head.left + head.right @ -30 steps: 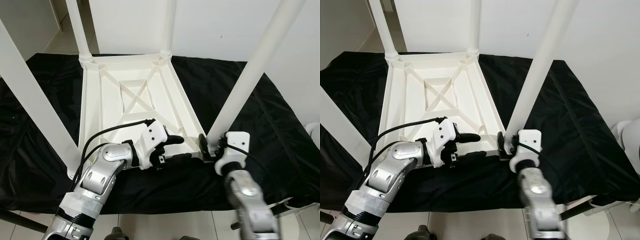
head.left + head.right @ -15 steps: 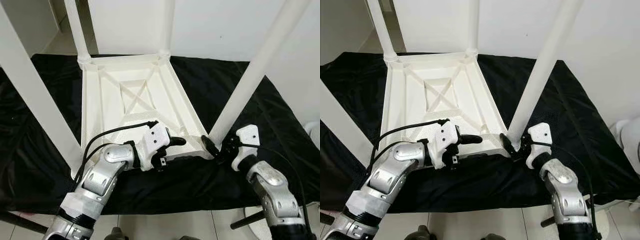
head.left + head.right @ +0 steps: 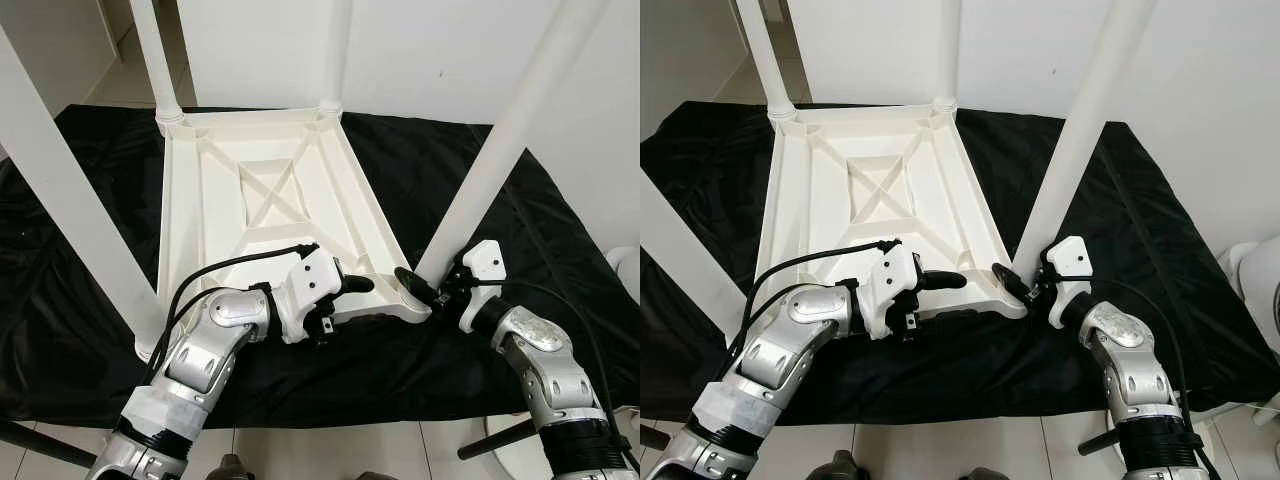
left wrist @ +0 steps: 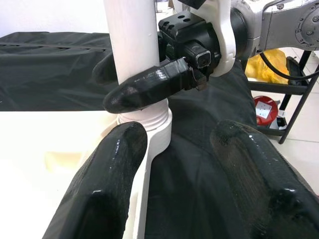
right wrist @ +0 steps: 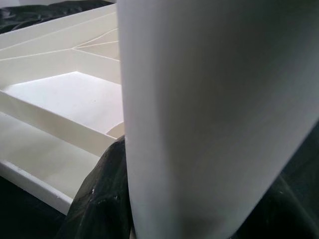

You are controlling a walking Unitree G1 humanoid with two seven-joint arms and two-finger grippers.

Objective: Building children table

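Observation:
The white plastic children's table [image 3: 270, 190] lies upside down on a black cloth [image 3: 90, 190], its legs pointing up. My right gripper [image 3: 425, 282] is shut around the base of the near right leg [image 3: 500, 150], just above its socket. In the right wrist view the leg [image 5: 214, 114] sits between both black fingers [image 5: 102, 199]. My left gripper [image 3: 352, 300] is open and straddles the table's near rim. One finger [image 4: 107, 189] is over the inside, the other [image 4: 254, 179] over the cloth outside. It sits a hand's width left of the right gripper.
Three more legs stand up: near left [image 3: 70, 210], far left [image 3: 155, 60], far right [image 3: 335, 50]. A white wall is behind. Tiled floor [image 3: 330, 450] lies below the cloth's front edge. A white object [image 3: 628, 262] sits at the far right, a red item [image 4: 266, 107] on the floor.
My right arm has swung from in front of the near right leg out to its right side, the gripper turning around the leg's base. The left gripper stays on the rim.

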